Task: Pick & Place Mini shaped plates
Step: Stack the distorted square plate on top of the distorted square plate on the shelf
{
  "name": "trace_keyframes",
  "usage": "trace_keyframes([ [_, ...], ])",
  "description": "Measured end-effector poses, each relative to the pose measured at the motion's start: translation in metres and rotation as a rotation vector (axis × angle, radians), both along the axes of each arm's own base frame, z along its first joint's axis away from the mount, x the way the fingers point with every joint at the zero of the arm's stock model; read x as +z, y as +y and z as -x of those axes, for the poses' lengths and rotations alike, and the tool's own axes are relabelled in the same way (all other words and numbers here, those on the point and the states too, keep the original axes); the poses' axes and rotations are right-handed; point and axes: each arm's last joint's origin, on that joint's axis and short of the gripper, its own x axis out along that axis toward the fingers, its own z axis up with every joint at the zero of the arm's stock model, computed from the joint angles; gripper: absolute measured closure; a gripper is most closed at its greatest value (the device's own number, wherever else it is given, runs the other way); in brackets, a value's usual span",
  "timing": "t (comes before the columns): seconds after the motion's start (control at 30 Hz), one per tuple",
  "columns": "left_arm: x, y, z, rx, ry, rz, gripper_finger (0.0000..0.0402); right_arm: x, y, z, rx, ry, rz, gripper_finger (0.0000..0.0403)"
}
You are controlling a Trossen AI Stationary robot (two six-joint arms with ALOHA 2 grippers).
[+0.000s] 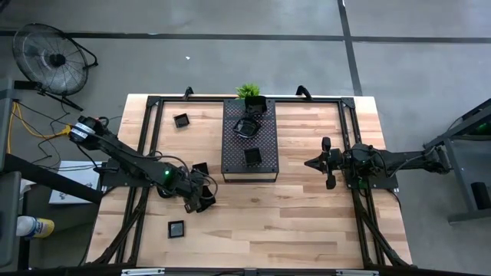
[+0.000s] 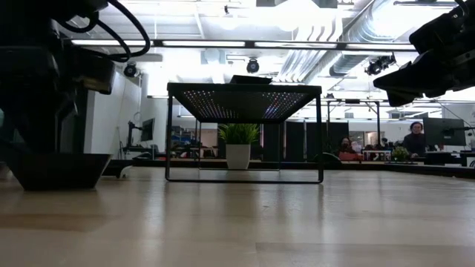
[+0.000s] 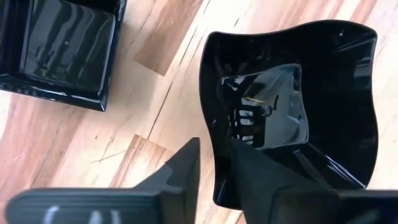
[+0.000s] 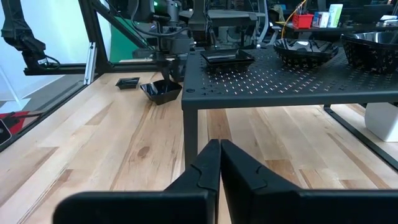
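Left wrist view is showing the most: the left end effector [image 3: 214, 165] is straddling the near rim of a wavy-rimmed plate [image 3: 292, 106], one dark finger inside the bowl and the other outside on the wood, jaws closing around that rim though whether they are already pinching it is hard to tell. The plate is glossy black, reflecting the fingers, and its rim is running in soft curves; its lower edge is hidden behind the fingers. A square plate [image 3: 59, 50] of the same shiny black is lying at the upper left of that frame, cut off by the border.

From the high view, this left end effector [image 1: 198, 198] is sitting at lower left of centre on the pale wooden counter [image 1: 307, 215], with one small plate [image 1: 176, 228] below it and another [image 1: 182, 119] at upper left. The perforated dark tray [image 1: 249, 142] is standing in the centre, carrying more plates that are too small to sort by shape, with a green plant [image 1: 248, 91] at its top end.

The right end effector [image 1: 313, 162] is hovering right of the tray, fingers pressed together and empty, as the right wrist view confirms.

Low view is showing mostly silhouettes; the left arm is a dark mass at the frame's left.
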Motion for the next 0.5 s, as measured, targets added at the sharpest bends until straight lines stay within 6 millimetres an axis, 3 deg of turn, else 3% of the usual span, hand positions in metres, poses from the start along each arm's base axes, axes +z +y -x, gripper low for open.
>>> trace_keyframes([
  [0.37, 0.0003, -0.0004, -0.0001, -0.05, 0.0, -0.005, 0.0391, 0.0, 0.0, 0.0, 0.0, 0.0, 0.0, 0.0398],
  [0.5, 0.0006, -0.001, -0.0003, -0.059, 0.001, 0.01, 0.0397, 0.0, 0.0, 0.0, 0.0, 0.0, 0.0, 0.0398],
])
